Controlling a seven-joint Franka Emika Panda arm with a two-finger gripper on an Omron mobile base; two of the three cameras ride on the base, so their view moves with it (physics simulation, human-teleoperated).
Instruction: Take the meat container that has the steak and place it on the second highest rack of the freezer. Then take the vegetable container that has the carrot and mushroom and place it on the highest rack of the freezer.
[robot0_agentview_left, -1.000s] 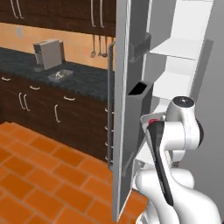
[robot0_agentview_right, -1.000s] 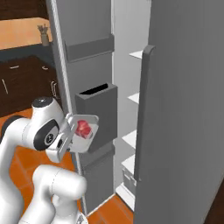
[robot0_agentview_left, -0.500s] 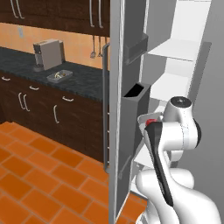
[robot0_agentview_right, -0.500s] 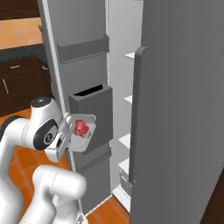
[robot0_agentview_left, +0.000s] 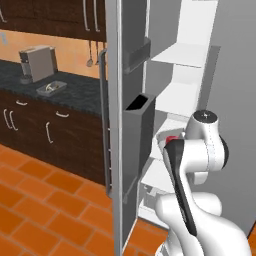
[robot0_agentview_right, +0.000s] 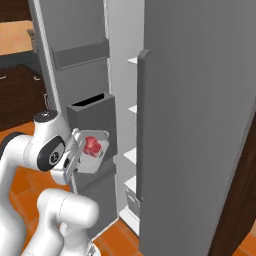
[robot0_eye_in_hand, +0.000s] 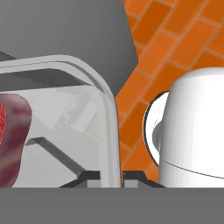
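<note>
Hand view is showing the claw (robot0_eye_in_hand: 111, 177) pinching the rim of the meat container (robot0_eye_in_hand: 78, 118), jaws clenched on its edge; the steak (robot0_eye_in_hand: 13, 140) is lying inside, left of the fingertips; beyond the claw, the orange tiled floor is showing, a white link of the arm just past the tray

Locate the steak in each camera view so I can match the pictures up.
Left base view: the steak is a red sliver just left of the arm's upper joint.
Right base view: steak centre-left, lying in the meat container.
Hand view: steak at the left edge, inside the tray's rim.
Shared landmark: the grey freezer door bin.
</note>
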